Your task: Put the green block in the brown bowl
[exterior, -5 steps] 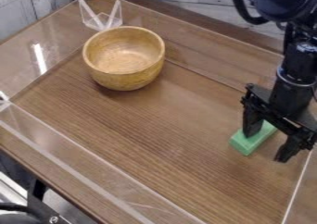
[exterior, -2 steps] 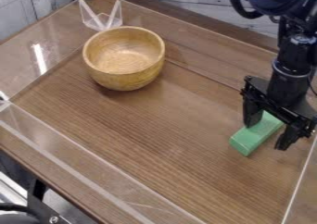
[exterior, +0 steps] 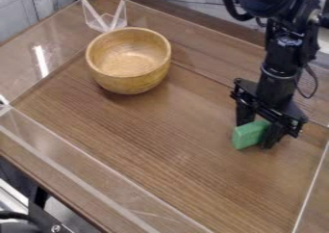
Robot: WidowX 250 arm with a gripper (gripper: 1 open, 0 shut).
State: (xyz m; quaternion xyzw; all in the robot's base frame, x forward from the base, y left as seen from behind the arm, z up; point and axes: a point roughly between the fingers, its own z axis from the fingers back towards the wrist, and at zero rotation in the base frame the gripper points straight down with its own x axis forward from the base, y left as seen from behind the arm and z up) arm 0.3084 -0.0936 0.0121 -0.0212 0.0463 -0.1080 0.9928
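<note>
There is a single camera view, looking down at an angle onto a dark wood-grain surface (exterior: 154, 131) edged by clear plastic walls.

The round light-brown wooden bowl (exterior: 129, 60), thick-walled and glossy, sits in the upper left of the frame with nothing inside it. It is in the same spot as in the earlier frames.

The small bright green rectangular block (exterior: 251, 135) lies on the surface in the right half of the frame, well apart from the bowl. Only its lower left part shows, because the black claw (exterior: 266, 131) stands over it. A second ago the block appeared further toward the right edge and a little lower; now it shows further left and slightly higher, and it looks shorter, since more of it is covered.

The black arm comes down from the upper right corner with the claw pointing straight down at the surface. Compared with a second ago, the whole arm has shifted left in the frame, and the claw sits at about the same height around the block. Its fingers then stood wide on either side of the block; now they are drawn in closer, one finger at the block's left end and one at its right. Whether they already pinch the block firmly cannot be told; the block rests on the surface.
</note>
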